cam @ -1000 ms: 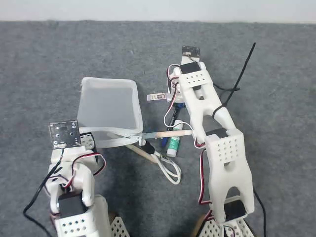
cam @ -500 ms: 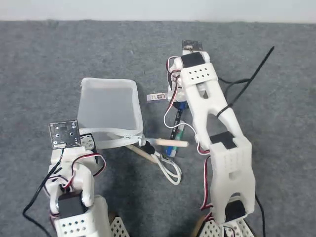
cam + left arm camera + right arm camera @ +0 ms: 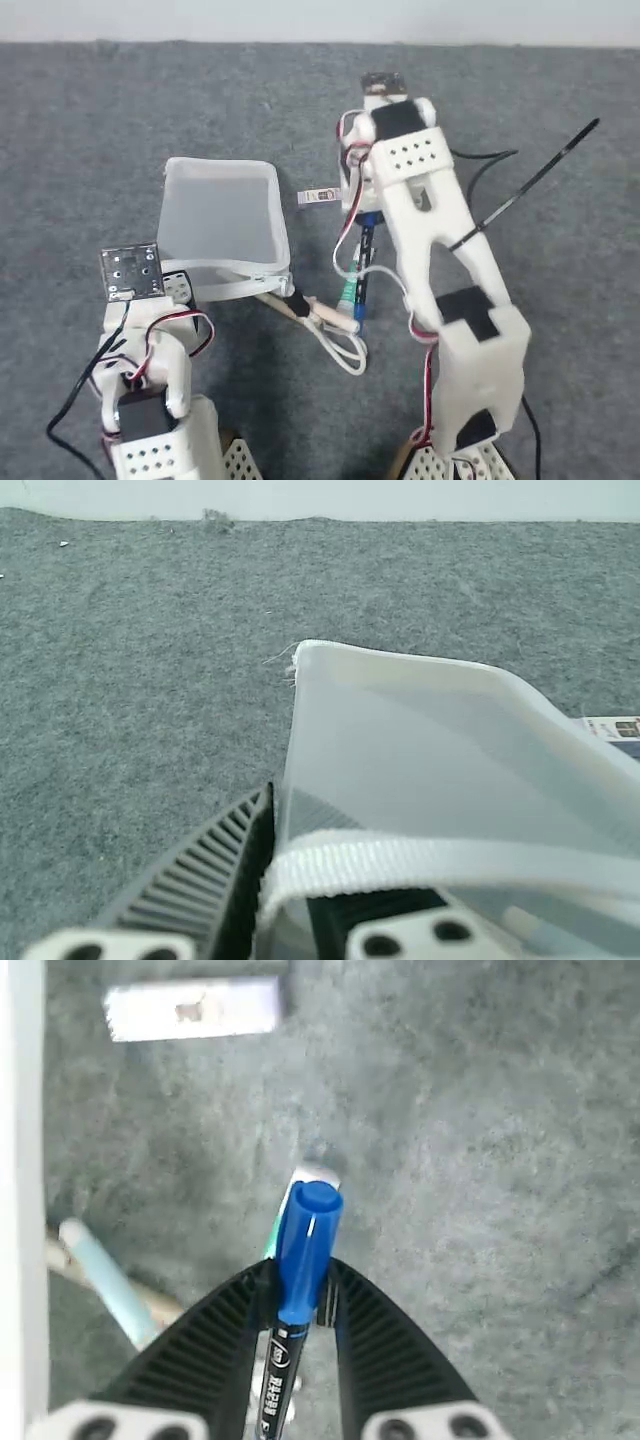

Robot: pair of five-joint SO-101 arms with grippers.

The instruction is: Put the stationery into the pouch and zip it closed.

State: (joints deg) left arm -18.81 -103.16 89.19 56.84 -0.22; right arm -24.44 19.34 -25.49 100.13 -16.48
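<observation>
A translucent white pouch (image 3: 220,222) lies open on the grey carpet. My left gripper (image 3: 188,287) is shut on its zipper band (image 3: 420,864), with a black finger (image 3: 205,872) against the pouch wall (image 3: 430,750). My right gripper (image 3: 297,1285) is shut on a blue-capped pen (image 3: 303,1245), which hangs tilted (image 3: 362,268) over the other stationery to the right of the pouch mouth. Under it lie a green-and-white stick (image 3: 347,292) and a wooden pencil (image 3: 300,306). A small white eraser (image 3: 318,196) lies apart (image 3: 192,1007), farther back.
A white cord loop (image 3: 345,350) lies in front of the stationery. A pale blue-tipped stick (image 3: 100,1270) rests near the pouch's edge (image 3: 20,1160). Black cables (image 3: 520,185) trail right of the right arm. Open carpet lies behind and left of the pouch.
The right arm has risen and moved slightly toward the front with the blue pen, tipping it up off the pile. The pale wooden stick slid toward the front. The left arm kept still.
</observation>
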